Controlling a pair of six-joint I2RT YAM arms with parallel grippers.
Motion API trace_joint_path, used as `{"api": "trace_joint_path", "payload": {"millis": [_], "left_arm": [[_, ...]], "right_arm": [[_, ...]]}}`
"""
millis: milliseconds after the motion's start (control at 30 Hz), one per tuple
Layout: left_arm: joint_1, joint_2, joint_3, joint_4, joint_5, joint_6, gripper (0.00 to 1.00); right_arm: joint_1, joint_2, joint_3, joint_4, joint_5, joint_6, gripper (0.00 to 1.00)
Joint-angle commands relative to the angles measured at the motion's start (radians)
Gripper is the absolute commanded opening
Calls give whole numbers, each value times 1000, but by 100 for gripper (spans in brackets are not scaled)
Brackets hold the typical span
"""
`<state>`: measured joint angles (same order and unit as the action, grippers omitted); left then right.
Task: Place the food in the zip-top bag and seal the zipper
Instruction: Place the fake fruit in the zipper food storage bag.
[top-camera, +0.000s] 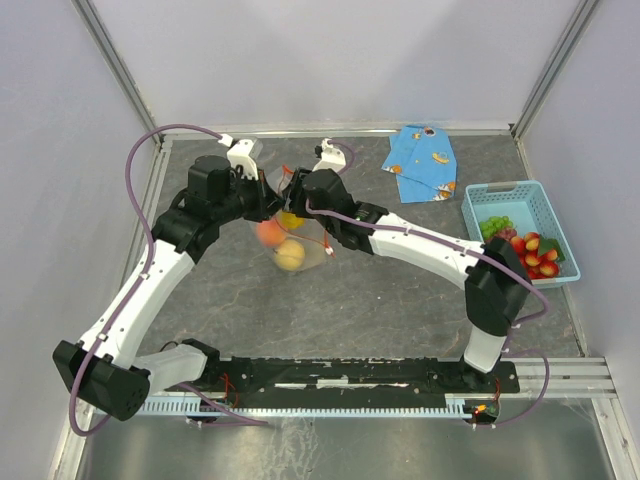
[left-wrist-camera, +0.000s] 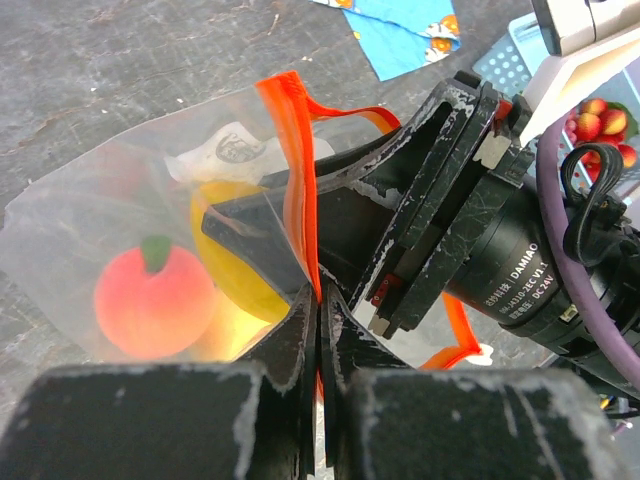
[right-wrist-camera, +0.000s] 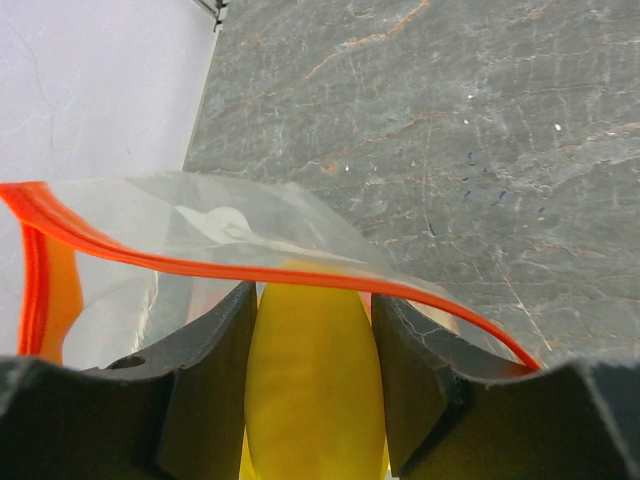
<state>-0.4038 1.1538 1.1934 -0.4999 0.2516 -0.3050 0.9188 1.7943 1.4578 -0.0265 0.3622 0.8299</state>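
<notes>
Pinched flat together, the black fingers of the left gripper clamp the zipper, the orange-red strip along the mouth of the zip-top bag. The strip runs up out of the closed jaws and loops over the bag's opening; its small white end piece shows on the bag's right side, below the other arm's wrist. The right gripper reaches into the bag's mouth from the opposite side. Its jaws stand partly apart and grip the lemon between them, both pads touching the yellow skin, with the lemon just past the zipper line. Inside the bag, behind the clear, crinkly plastic, lies the orange-pink peach with its green stem, and just beside it the pale yellow apple. From above, the bag hangs between the two grippers; whether its bottom touches the grey table cannot be told. Well to the right of the bag sits a light-blue basket holding green grapes and round red-and-yellow fruits. Between bag and basket, toward the far edge, lies a folded blue patterned cloth.
</notes>
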Motion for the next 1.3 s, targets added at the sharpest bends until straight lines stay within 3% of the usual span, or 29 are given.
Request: {"api": "trace_joint_path", "payload": {"millis": [0,267,467,633,833,967,1267], "left_arm": [[-18,-5,18,68,89,-55,3],[-18,-5,8,72,131,-61,3],[-17,-49,3,67,116,-74,3],[-40,-28,40,92,287,-179,3],[-151,-25,85,111,324,-292,3],[-170,-35,23,180,355,-368,3],[-171,9,-102,185,290,-324,3]], "right_arm": [[12,34,54,177,-40,60,39],[-8,74,32,272,-95,134,40],[-50,10,-82,323,-171,37,40],[-87,-117,-163,204,-200,-30,39],[-89,-280,-94,-175,-140,-177,39],[-89,-369,-86,-334,-106,-228,39],[-89,-362,-205,-304,-203,-210,38]]}}
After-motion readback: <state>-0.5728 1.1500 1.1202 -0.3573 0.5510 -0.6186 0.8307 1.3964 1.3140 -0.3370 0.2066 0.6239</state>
